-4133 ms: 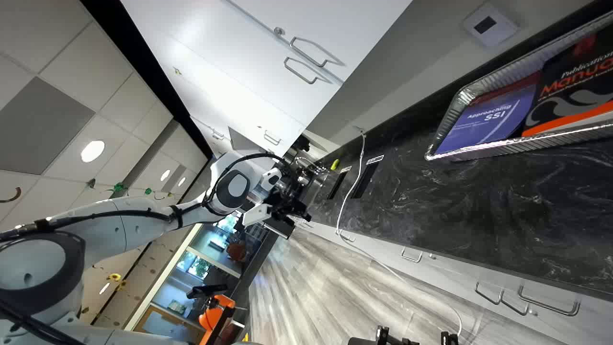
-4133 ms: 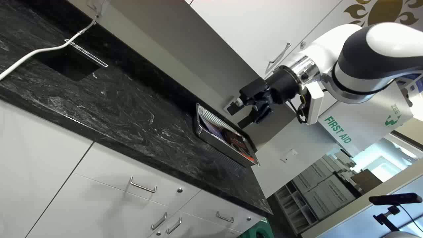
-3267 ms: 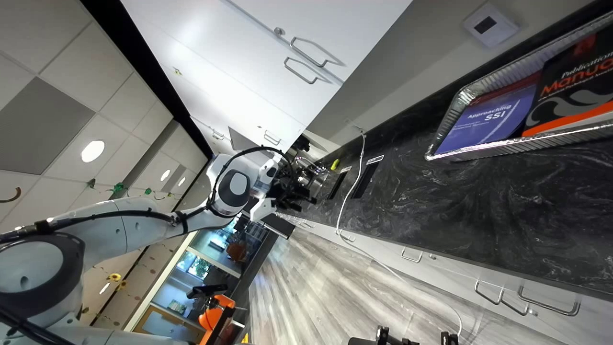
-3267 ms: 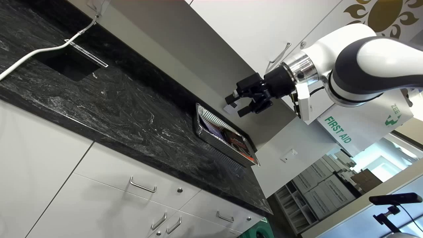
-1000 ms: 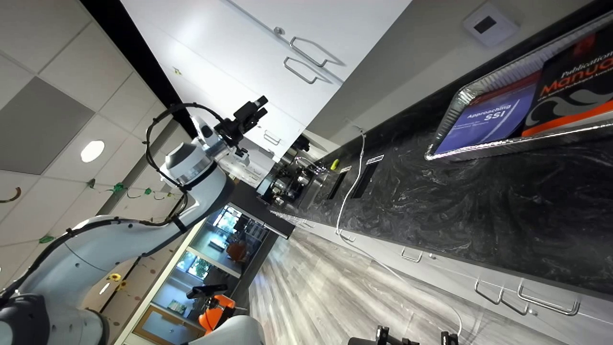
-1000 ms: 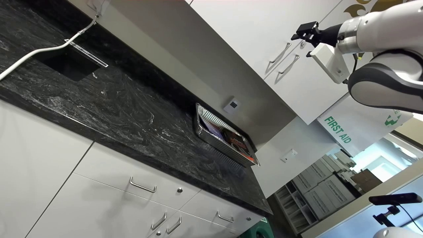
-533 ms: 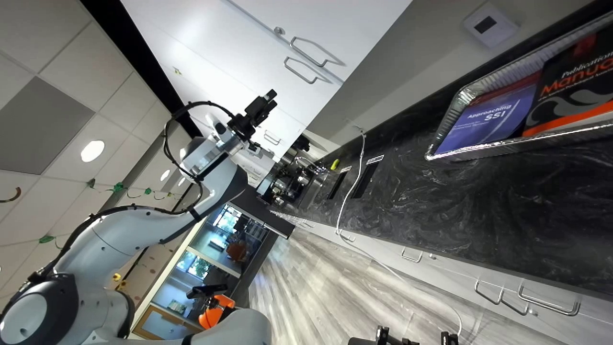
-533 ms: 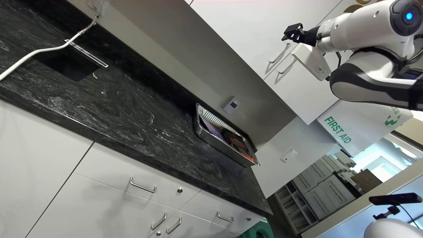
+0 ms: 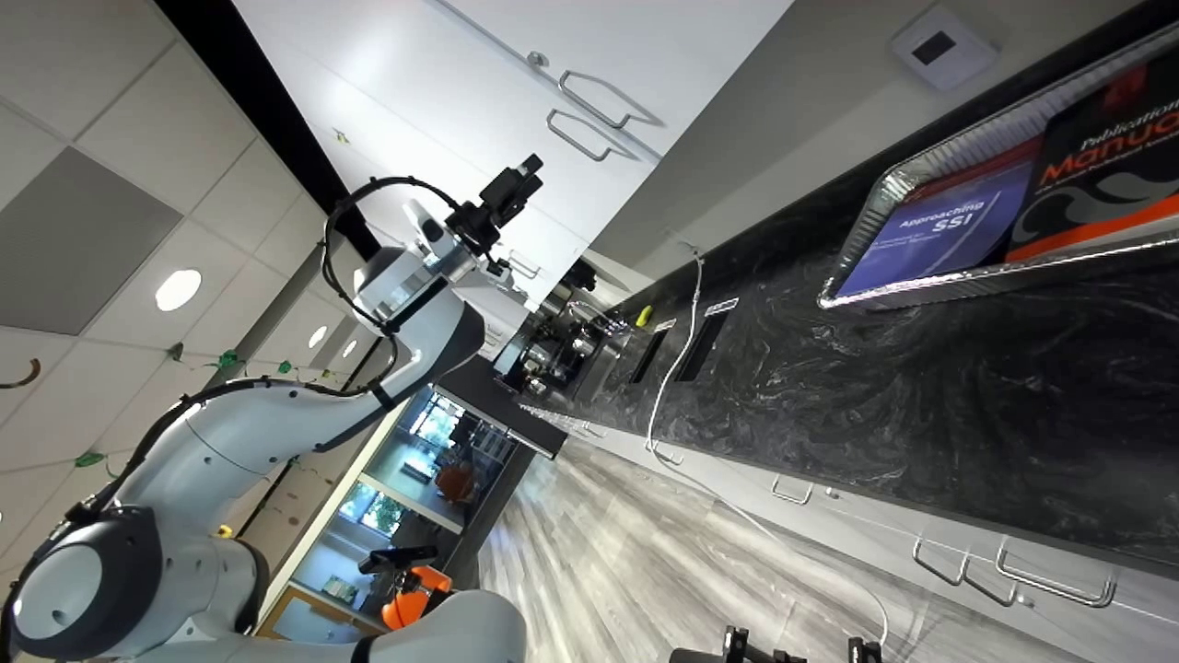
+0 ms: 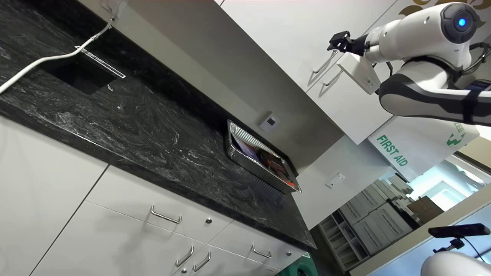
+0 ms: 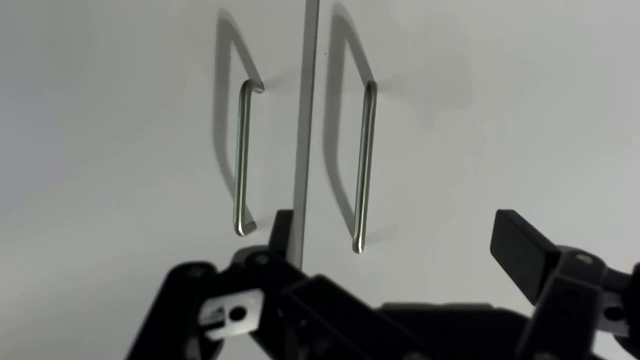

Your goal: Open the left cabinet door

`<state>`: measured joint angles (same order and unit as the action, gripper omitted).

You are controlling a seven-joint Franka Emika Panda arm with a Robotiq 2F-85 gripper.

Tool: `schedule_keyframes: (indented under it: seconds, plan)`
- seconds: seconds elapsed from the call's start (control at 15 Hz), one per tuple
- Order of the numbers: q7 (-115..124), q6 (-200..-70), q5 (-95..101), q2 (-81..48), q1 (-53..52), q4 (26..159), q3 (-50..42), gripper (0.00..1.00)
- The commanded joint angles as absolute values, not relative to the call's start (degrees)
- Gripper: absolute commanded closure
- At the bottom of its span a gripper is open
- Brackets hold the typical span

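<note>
In the wrist view we see the gripper [image 11: 395, 225] coming in from six o'clock, its two fingers [image 11: 522, 255] spread wide. One stands at seven o'clock by the grey seam [image 11: 304, 140] between two cabinet doors; the other stands at four o'clock in front of the left cabinet door [image 11: 450, 130]. That door fills the three o'clock side, and its silver handle [image 11: 365, 162] runs roughly from twelve to six, just off the middle. The handle's six o'clock end shows between the fingers, apart from both; we cannot tell the depth. The twin door [image 11: 125, 150] fills the nine o'clock side, with a matching handle [image 11: 242, 150]. Handle shadows point to twelve here but toward the counter [image 10: 161, 145] in both exterior views, so we read the wrist view as upside down.

In both exterior views the two doors sit closed, side by side. In an exterior view the arm [image 10: 410, 42] reaches in from three o'clock, and the gripper overlaps the left door's handle at half past one. A foil tray [image 10: 261, 171] holding books [image 9: 939, 239] sits on the counter toward five o'clock; a first aid box [image 10: 422, 142] is at three, and a white cord [image 10: 57, 57] at ten.
</note>
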<state>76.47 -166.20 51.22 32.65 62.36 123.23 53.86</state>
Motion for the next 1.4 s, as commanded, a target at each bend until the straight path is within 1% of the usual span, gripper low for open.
schedule_keyframes:
  seconds: [0.0,0.4,0.8,0.87,1.33]
  plan:
    - [74.30,-168.41,51.19,29.59,61.66,121.95,52.59,0.00]
    - [72.72,-171.10,50.89,27.25,60.62,121.75,49.45,0.00]
    - [70.75,-171.78,50.82,24.56,59.75,121.34,48.30,0.00]
    - [71.94,-168.82,49.97,23.73,59.70,119.24,51.40,0.00]
    - [74.61,-163.95,52.72,24.38,67.43,113.15,61.72,0.00]
